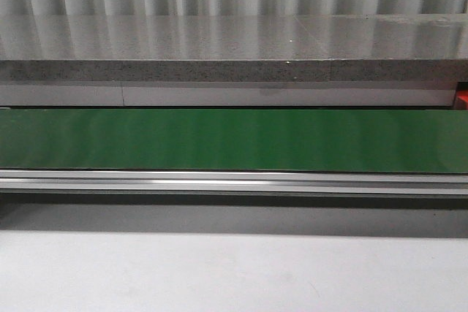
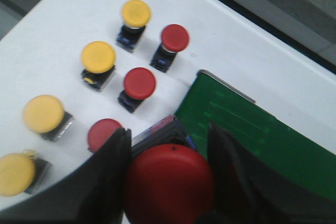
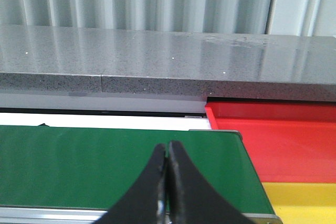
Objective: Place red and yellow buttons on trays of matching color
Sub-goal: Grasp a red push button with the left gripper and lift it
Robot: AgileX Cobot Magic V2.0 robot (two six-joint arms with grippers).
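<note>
In the left wrist view my left gripper (image 2: 169, 145) is shut on a red button (image 2: 170, 184) with a dark base, held above the white table beside the end of the green belt (image 2: 252, 135). Several yellow buttons (image 2: 98, 56) and red buttons (image 2: 139, 83) stand in two rows on the white table. In the right wrist view my right gripper (image 3: 168, 148) is shut and empty over the green belt (image 3: 94, 166). The red tray (image 3: 278, 140) and the yellow tray (image 3: 304, 203) lie past the belt's end. No gripper shows in the front view.
The front view shows the green belt (image 1: 234, 140) with a metal rail (image 1: 234, 180) before it and a grey stone ledge (image 1: 234, 49) behind. A sliver of the red tray (image 1: 463, 100) shows at the right edge.
</note>
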